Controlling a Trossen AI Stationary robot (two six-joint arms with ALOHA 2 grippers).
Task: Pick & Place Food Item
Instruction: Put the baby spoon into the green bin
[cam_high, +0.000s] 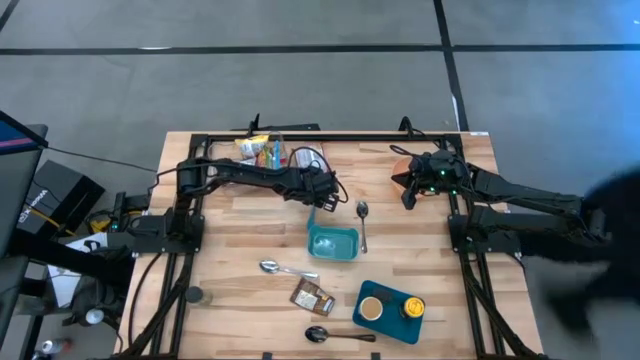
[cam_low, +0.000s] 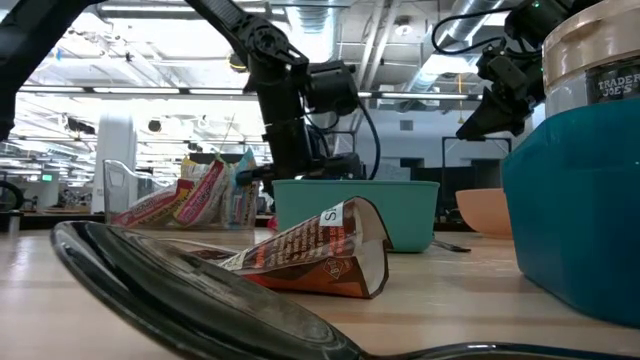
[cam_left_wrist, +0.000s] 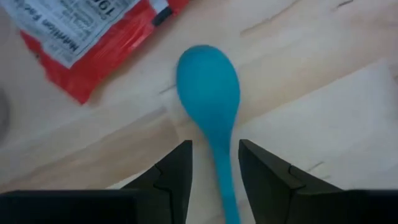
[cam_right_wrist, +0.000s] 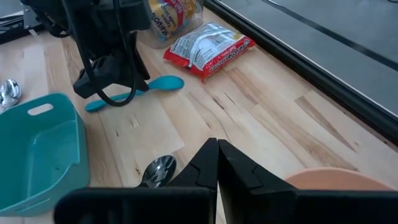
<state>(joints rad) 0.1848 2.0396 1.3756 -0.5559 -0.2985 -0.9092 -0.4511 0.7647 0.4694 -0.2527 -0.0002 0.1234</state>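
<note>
Taking the teal bin (cam_high: 333, 242) at the middle of the wooden counter (cam_high: 230, 240) as the landmark, nearest the front edge lie a dark spoon (cam_high: 320, 334) and a blue tray (cam_high: 372, 325) carrying a yellow-lidded jar (cam_high: 412, 308) and a small brown cup (cam_high: 371, 309). Just ahead of these, and in front of the bin, sits a brown snack packet (cam_high: 311, 297), with a metal spoon (cam_high: 275, 267) beside the bin's front left corner. Another metal spoon (cam_high: 362, 213) lies just right of the bin.

Behind the bin's far left corner hangs the left tool (cam_left_wrist: 214, 167), fingers (cam_left_wrist: 176, 171) spread a little on either side of the handle of a teal spoon (cam_left_wrist: 210, 93) (no finger touches it in the left wrist view). The spoon lies flat on the counter, its bowl pointing away from the bin toward a red-and-white food packet (cam_right_wrist: 208, 48). Left of that packet, at the counter's far edge, stands a clear holder with more snack bags (cam_high: 258, 150).

Far right of the bin, near the back corner, the right tool (cam_right_wrist: 217, 163) has its fingers pressed together on nothing, beside an orange bowl (cam_right_wrist: 339, 180).
</note>
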